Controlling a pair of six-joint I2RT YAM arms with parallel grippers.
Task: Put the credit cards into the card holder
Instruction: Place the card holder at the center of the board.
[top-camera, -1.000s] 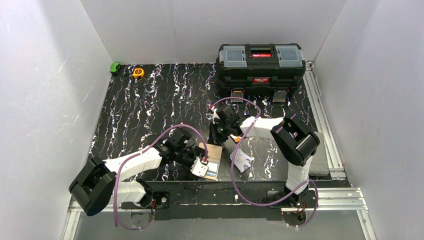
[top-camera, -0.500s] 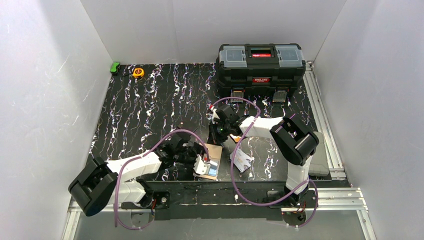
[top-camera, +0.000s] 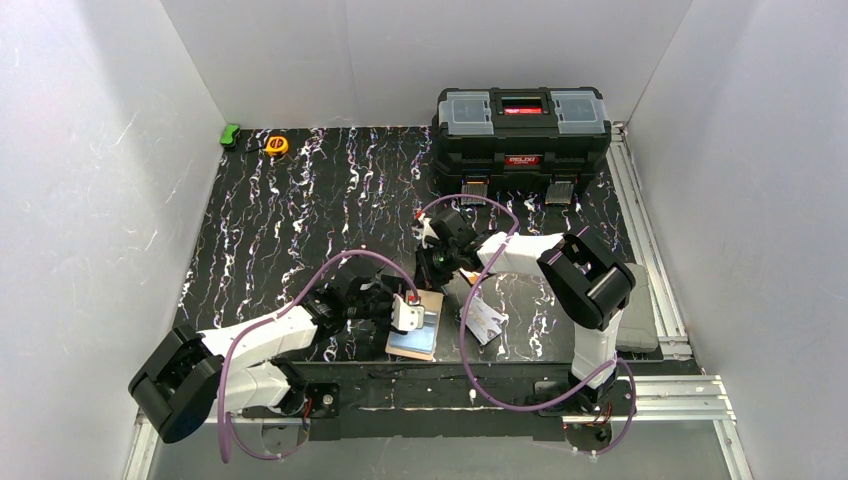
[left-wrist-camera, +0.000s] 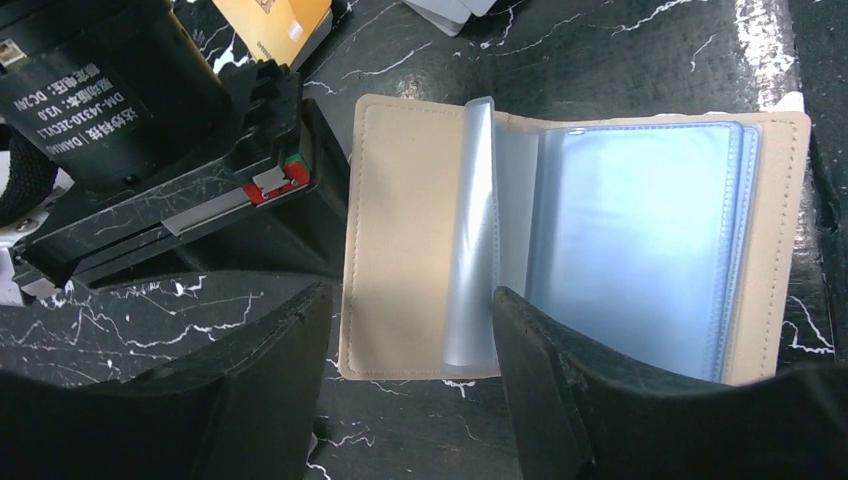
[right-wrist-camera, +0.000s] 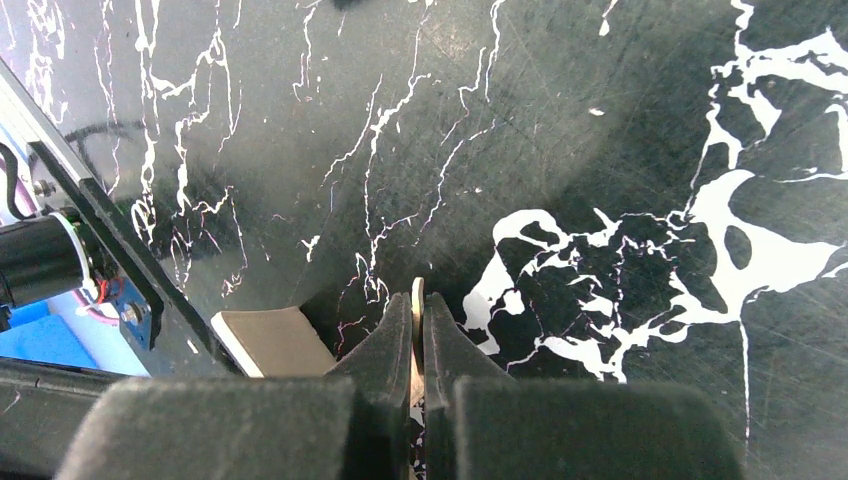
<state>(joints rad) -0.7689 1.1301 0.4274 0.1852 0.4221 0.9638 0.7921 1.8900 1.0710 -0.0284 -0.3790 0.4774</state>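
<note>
Judged part-done: light blue card (left-wrist-camera: 640, 230) apparently sleeved in open card holder (top-camera: 414, 338), lower centre of overhead frame. Left to load: orange-yellow card (left-wrist-camera: 270, 25), loose on worktop; silver-white card (top-camera: 487, 322), loose on worktop (top-camera: 280, 220). Left hand (left-wrist-camera: 410, 310) spread apart astride clear sleeve (left-wrist-camera: 470, 230).

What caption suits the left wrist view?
Left gripper hovers open over the unfolded card holder, clear sleeves exposed, on the black marbled table.
</note>
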